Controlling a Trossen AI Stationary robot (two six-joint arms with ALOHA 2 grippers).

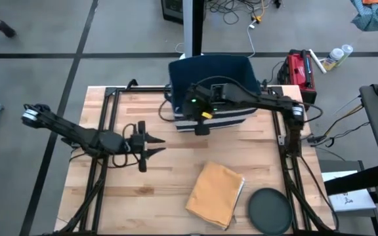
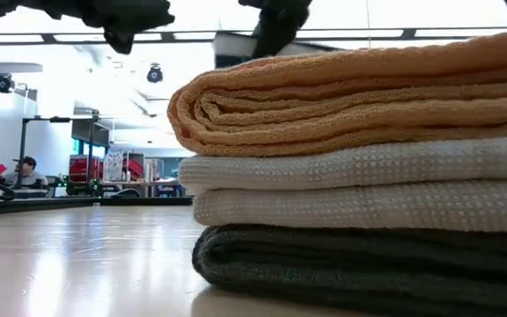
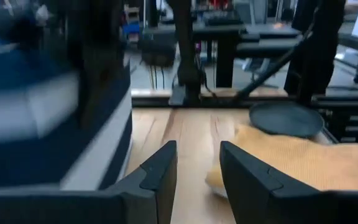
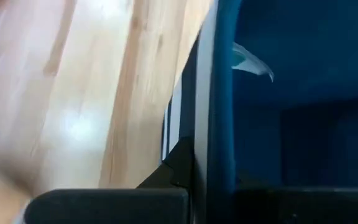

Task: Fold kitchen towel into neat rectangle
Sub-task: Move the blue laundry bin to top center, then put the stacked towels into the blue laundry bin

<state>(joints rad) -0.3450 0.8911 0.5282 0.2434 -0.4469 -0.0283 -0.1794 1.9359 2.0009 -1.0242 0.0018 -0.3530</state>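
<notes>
Kitchen towels are sitting folded in a stack near the table's front edge: the orange towel (image 1: 215, 194) is lying on top as a tidy rectangle, and the low view is showing it resting on a white towel (image 2: 368, 189) and a dark grey towel (image 2: 368, 269), each already doubled over with rounded fold edges facing the camera. A dark round plate (image 1: 270, 210) is lying just beside the stack. Judging from how things lie, the folding of these pieces is looking finished, and what is left seems to be fetching the next piece, if any, from the blue bin (image 1: 210, 72) at the back of the table (image 1: 143, 190). The right gripper (image 1: 201, 126) is reaching at the bin's near wall with its fingers drawn together; the right wrist view is showing them pressed at the blue wall's rim, though whether they are pinching the fabric wall or merely sitting against it I cannot tell. The left gripper (image 1: 155, 145) is hovering over bare wood at the middle left, its fingers (image 3: 160, 177) standing partly apart and holding nothing, pointing toward the stack.
</notes>
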